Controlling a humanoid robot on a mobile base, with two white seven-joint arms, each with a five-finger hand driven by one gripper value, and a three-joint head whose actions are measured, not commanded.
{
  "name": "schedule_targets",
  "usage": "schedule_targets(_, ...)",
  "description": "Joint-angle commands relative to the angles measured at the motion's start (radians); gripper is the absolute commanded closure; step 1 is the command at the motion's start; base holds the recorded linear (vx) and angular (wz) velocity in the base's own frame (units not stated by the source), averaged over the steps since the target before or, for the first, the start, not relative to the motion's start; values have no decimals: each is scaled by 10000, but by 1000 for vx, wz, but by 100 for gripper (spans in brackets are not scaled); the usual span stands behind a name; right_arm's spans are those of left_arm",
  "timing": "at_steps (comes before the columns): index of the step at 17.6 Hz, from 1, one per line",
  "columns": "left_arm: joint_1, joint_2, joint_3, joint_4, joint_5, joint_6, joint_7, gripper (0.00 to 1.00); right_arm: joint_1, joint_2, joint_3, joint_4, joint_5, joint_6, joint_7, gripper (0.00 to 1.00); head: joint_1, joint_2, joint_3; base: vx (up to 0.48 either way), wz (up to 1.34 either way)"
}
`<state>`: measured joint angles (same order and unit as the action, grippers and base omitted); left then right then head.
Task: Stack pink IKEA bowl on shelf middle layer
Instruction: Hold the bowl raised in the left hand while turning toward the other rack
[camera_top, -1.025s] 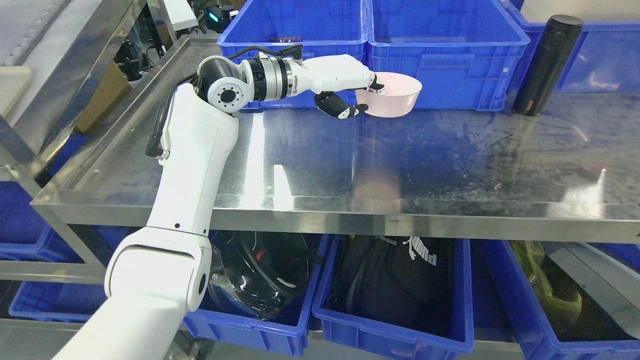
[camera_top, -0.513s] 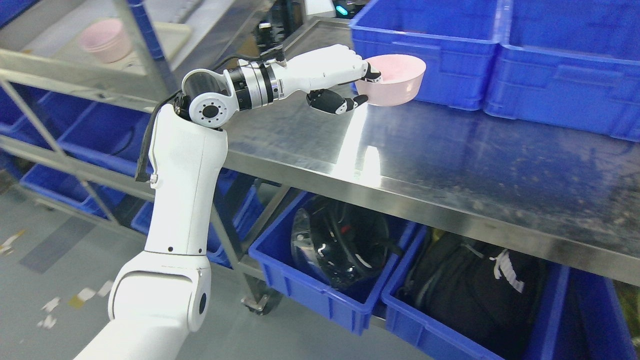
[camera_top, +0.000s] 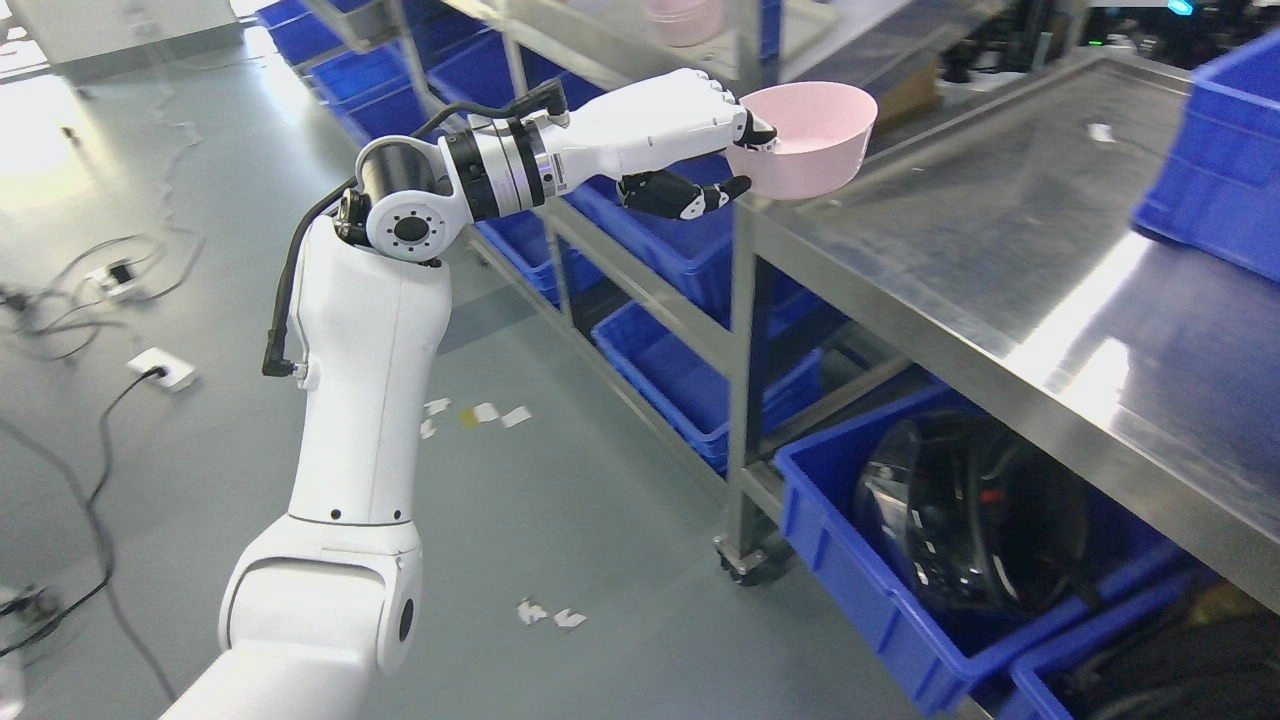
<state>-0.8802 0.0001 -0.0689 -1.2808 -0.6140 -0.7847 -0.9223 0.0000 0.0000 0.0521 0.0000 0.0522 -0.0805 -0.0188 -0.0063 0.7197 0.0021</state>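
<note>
Left hand only pinches the pink bowl by its near rim, so it could slip or clip the shelf post.

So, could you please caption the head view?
Left hand carries the pink bowl past the steel table's corner.

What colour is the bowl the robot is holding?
Pink, seen in the head view: the bowl is held at its rim by the left hand.

Steel surface at right, with a blue bin on its far edge. Below, blue crate holding black helmet. Grey floor with cables and paper scraps.
</note>
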Motion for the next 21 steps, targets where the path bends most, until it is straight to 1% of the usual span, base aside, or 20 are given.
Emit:
schedule_targets(1, 58, 173, -981, -951, 723, -7, 3, 99, 46, -175, 0, -174, 0, -8, 4, 0, 0, 0, 0, -56, 1097)
schedule_targets(3, 58, 173, -1379, -1074, 1183, -7, 3, 98, 31, -175, 0, -174, 0, -8, 4, 0, 0, 2, 0, -48, 1198)
schedule_targets(6, 517, 173, -1871, -1518, 1262, -7, 3, 98, 31, -175, 0, -174, 0, -8, 4, 0, 0, 2, 0, -56, 896)
schedule_targets(10, 902, 173, -1949, -1796, 1262, -7, 19, 98, 31, -175, 0, -174, 0, -8, 4, 0, 0, 3, 0, -14, 715)
schedule_targets(13, 933, 173, -2010, -1796, 1369, -7, 431, 98, 46, -175, 0, -174, 0, -8, 4, 0, 0, 3, 0, 58, 472)
schedule_targets(19, 994, 173, -2041, -1842, 1507, -7, 494, 98, 31, -175, 0, -174, 0, -8, 4, 0, 0, 3, 0, 138, 224)
schedule_targets(21, 994, 173, -2041, -1918, 1751, -7, 494, 98, 31, -175, 0, -174, 0, -8, 4, 0, 0, 3, 0, 234, 16)
